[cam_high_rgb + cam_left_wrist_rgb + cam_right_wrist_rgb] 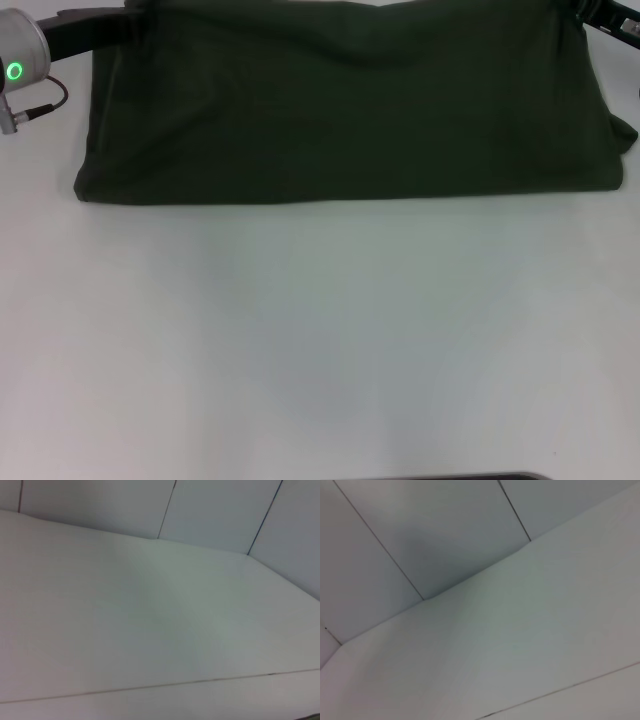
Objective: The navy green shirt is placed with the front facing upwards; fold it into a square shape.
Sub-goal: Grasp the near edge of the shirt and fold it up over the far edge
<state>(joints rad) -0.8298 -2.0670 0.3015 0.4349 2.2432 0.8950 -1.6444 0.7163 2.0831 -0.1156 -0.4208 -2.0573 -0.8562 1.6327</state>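
While my head view shows the folded green shirt (340, 110) on the white worktop (320, 340), both wrist views show only worktop and panelled wall (220, 510), but both end effectors are closed.

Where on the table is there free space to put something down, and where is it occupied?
The table is bare from the navy green shirt's near edge toward the robot. The far strip is occupied: the folded shirt spans almost its whole width, with the left arm and right arm at its corners.

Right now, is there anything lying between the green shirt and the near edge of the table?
Nothing: in the head view, the white table is bare from the folded dark green shirt to its near edge.
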